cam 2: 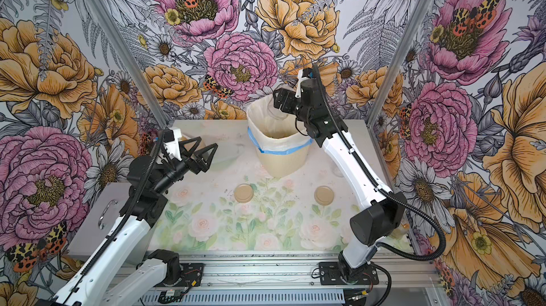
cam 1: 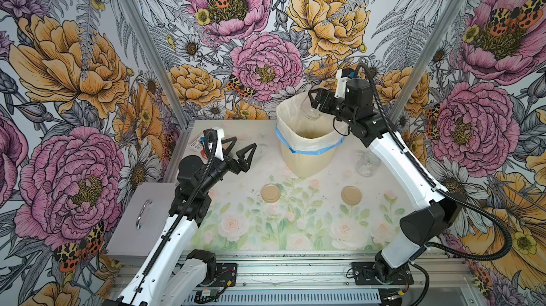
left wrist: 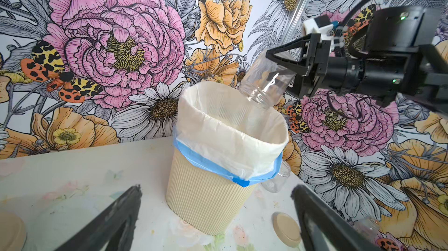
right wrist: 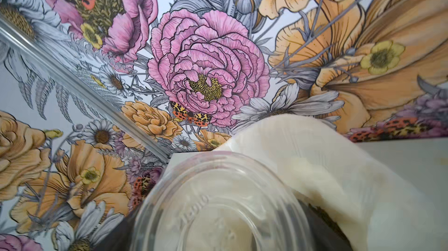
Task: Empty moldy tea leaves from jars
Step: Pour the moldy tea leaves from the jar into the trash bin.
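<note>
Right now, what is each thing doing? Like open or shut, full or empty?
bin: upright, open, lined with a bag.
held jar: lid off, tipped mouth-down over the bin, looks empty.
right gripper: shut on the held jar.
other jar: on the table beside the bin, lid off, looks empty.
two lids: off, lying flat on the table.
left gripper: open, holding nothing.

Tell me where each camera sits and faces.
Top views: overhead at front, looking down on the table; left arm and right arm show.
Left wrist: on left arm, facing bin and jar in right claw; own fingers show.
Right wrist: on right arm, facing wall past the jar; claw barely shows.
Shared: all views show jar and bin.
</note>
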